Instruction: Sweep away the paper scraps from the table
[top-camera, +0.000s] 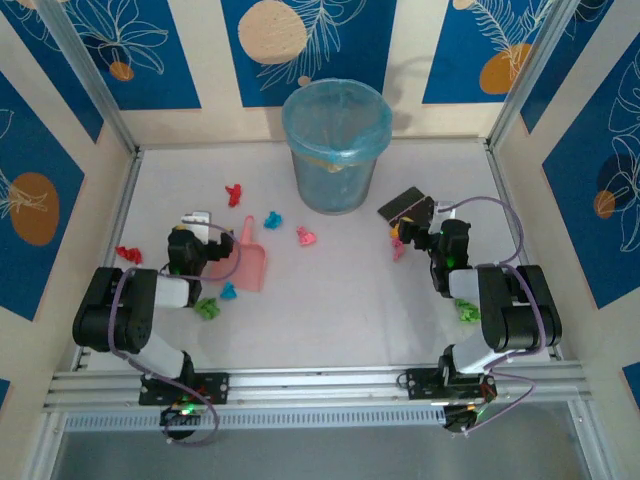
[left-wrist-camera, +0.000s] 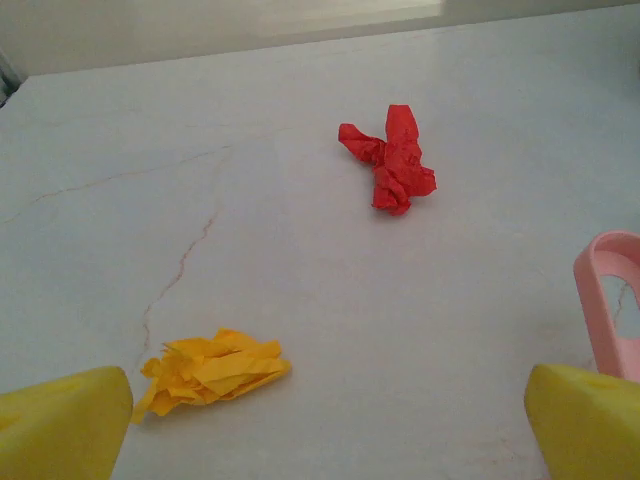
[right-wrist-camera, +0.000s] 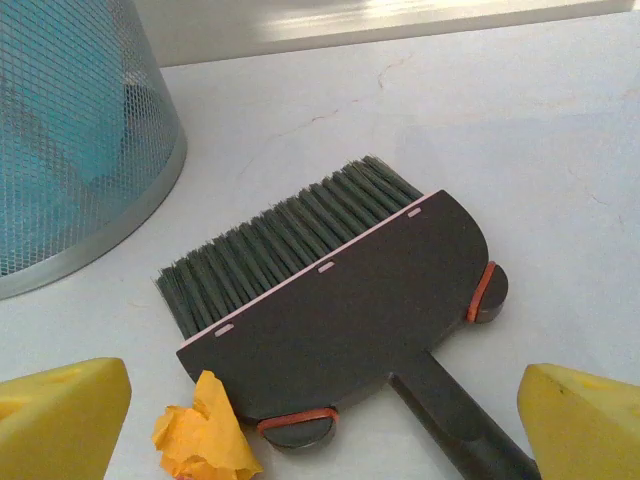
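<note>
Pale grey table (top-camera: 340, 330), railed in aluminium, carries both arms. On it the left gripper (left-wrist-camera: 330, 430) stands wide apart and holds nothing. Its yellow fingertips (left-wrist-camera: 60, 425) sit at the lower corners of the wrist view, and the handle of the pink dustpan (left-wrist-camera: 612, 300) lies just beside the right-hand one. An orange scrap (left-wrist-camera: 212, 372) lies just ahead of the left-hand fingertip, and a red scrap (left-wrist-camera: 392, 160) lies farther out.

The right gripper (right-wrist-camera: 325, 430) is equally wide apart. Its fingers flank the handle of the dark brush (right-wrist-camera: 340, 300) without visibly touching it. An orange wad (right-wrist-camera: 205, 440) rests against the near corner of the brush head. The mesh bin (right-wrist-camera: 70, 140) stands beyond the bristles, to the left.

From above, the paper scraps (top-camera: 306, 236) lie scattered. Red, blue and pink ones sit between dustpan and bin, red, blue and green ones lie near the left arm, and a green one lies beside the right arm.
</note>
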